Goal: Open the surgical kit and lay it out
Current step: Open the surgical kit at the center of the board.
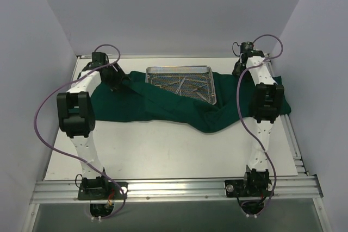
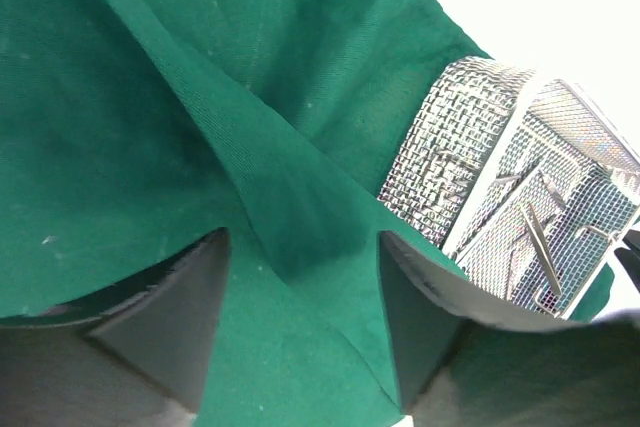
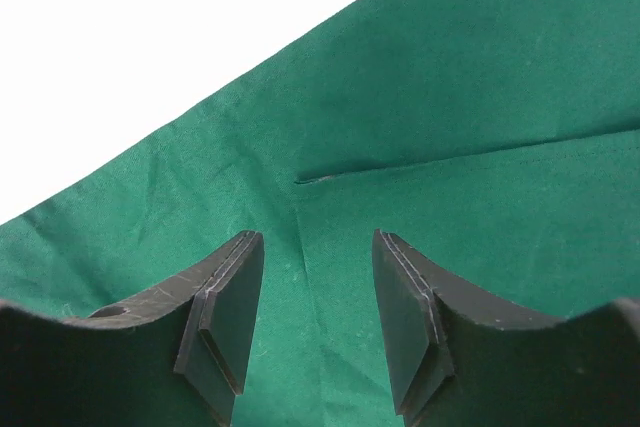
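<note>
**Top view.** White counter (image 1: 163,156), walled in pale panels at left, right and back, with a metal rail (image 1: 174,188) along the near edge. The dark green cloth (image 1: 163,110) lies in a wide rumpled band across the far half, reaching both arms. One lobe sags toward the near side at centre-right, and white surface shows between the cloth and the rail. The wire-mesh tray (image 1: 179,69) sits on the cloth at far centre with the steel instruments (image 1: 185,86) inside it, too small to sort by kind. The left end effector (image 1: 117,82) is over the cloth's far-left part. The right end effector (image 1: 241,69) is at the far-right corner, its jaws unreadable here.

**Left wrist.** Left end effector (image 2: 300,247) released – fingers (image 2: 190,317) apart, a raised fold of cloth (image 2: 150,97) running between them ungripped. The tray (image 2: 450,177) is just beyond, cut off at the right edge, with slender instruments (image 2: 545,247) in it.

**Right wrist.** Right end effector (image 3: 315,247) released – fingers (image 3: 225,307) parted over flat cloth (image 3: 450,77), holding nothing. A hem edge (image 3: 450,152) crosses ahead, and the cloth's border meets bare counter (image 3: 150,47) at upper left.
</note>
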